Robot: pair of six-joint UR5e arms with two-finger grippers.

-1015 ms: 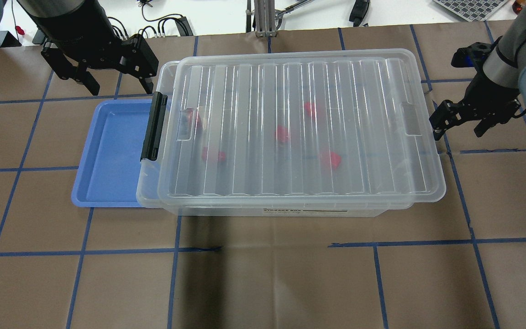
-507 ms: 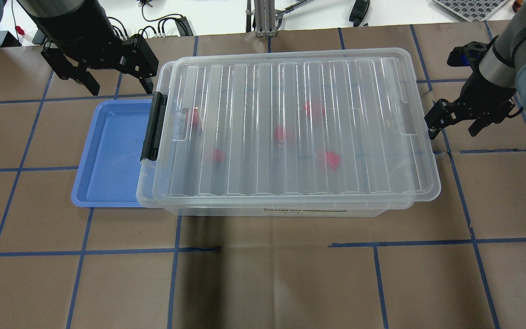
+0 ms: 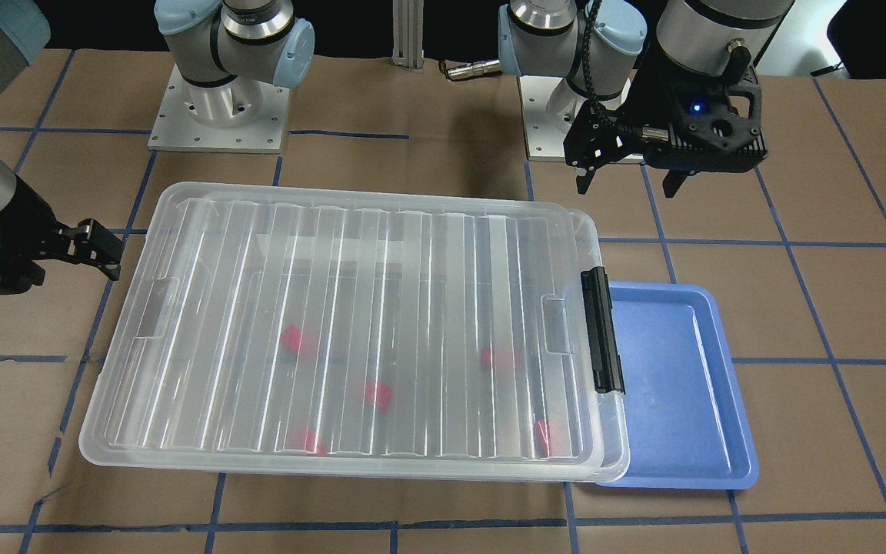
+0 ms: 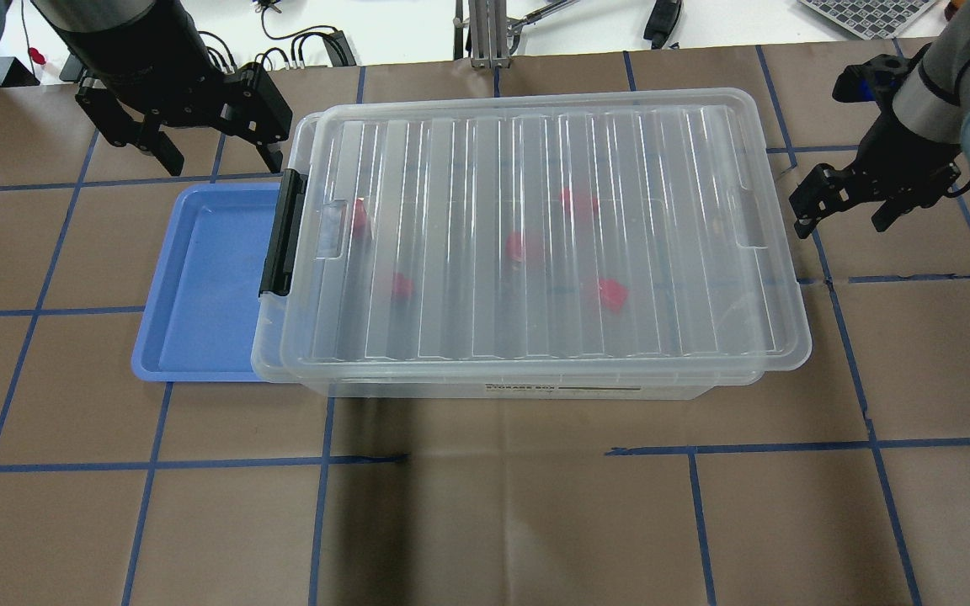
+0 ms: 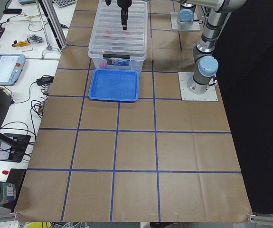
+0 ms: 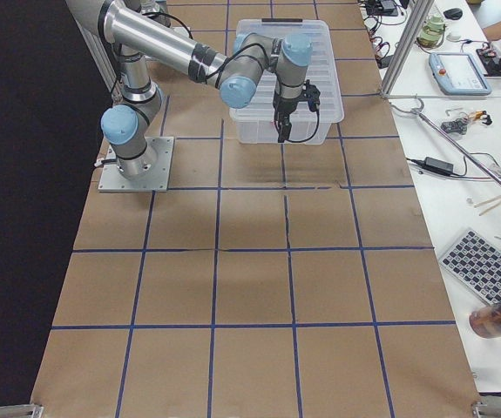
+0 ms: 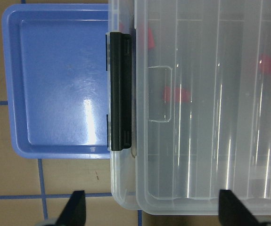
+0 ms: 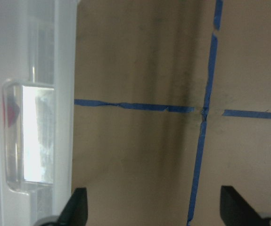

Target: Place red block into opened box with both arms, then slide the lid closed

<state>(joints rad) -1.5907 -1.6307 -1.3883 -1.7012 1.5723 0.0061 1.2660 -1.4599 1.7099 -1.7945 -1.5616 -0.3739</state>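
The clear box (image 4: 269, 358) sits mid-table with the ribbed lid (image 4: 535, 151) lying over nearly all of it; only a thin strip of box rim by the black latch (image 4: 283, 236) shows past the lid. Through the lid I see several red blocks, among them one at the front right (image 4: 611, 295), one in the middle (image 4: 519, 246) and one near the latch (image 4: 401, 286). My left gripper (image 4: 220, 160) hangs open and empty behind the latch end. My right gripper (image 4: 841, 225) is open and empty just off the lid's right end, not touching it.
A blue tray (image 4: 199, 286) lies against the box's latch end, partly under it, with nothing in it. Brown paper with blue tape lines covers the table. Cables and a metal post (image 4: 485, 34) stand along the far edge.
The lid has slid a little to the left, toward the latch end. My right gripper moved in against the lid's right end, then drew back to the right. The left gripper has held still.
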